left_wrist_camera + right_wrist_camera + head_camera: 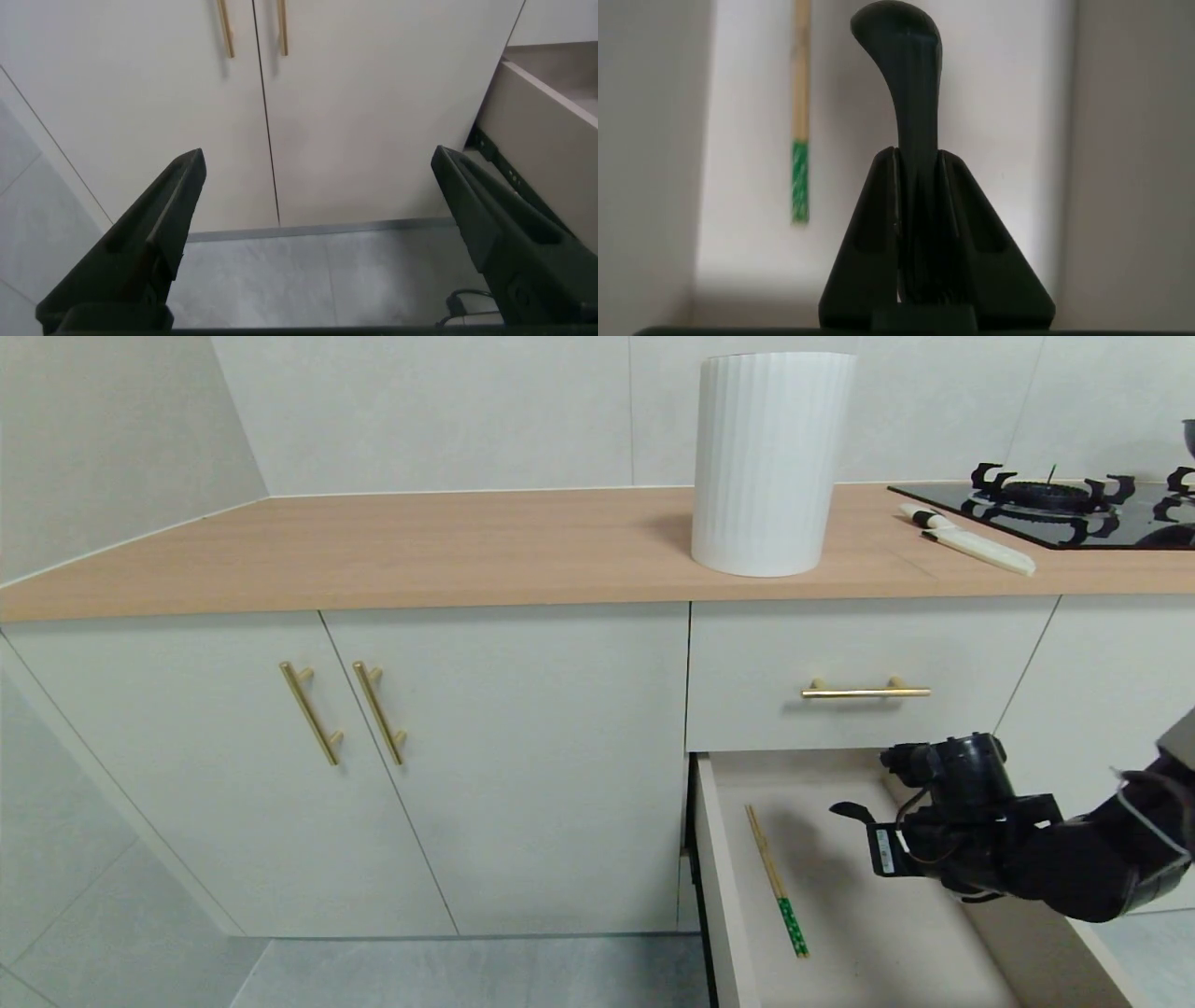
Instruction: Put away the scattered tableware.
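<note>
The right gripper [851,812] hangs over the open drawer [717,859] with its jaws closed on a dark spoon-like utensil. The chopsticks [776,882] lie flat on the drawer floor, below those jaws and a little to their left, near but apart. They look like one pair, two sticks lying side by side, though the sticks are too thin to separate with certainty.

One knife [966,539] lies on the counter [467,541], well above and beyond the right jaws, just beside the stove [1046,509]. I judge it the other piece left to stow. It is probably light and stiff, with a smooth pale blade that would slip in a pinch. The better hold is across the handle at the end nearer the stove, by the dark band, with the jaws square to its length.

The left gripper [318,173] is spread wide and empty. Its jaws face the closed cabinet doors [392,765], well apart from all the pieces.

One white ribbed container [766,467] stands on the counter, above the right jaws.
</note>
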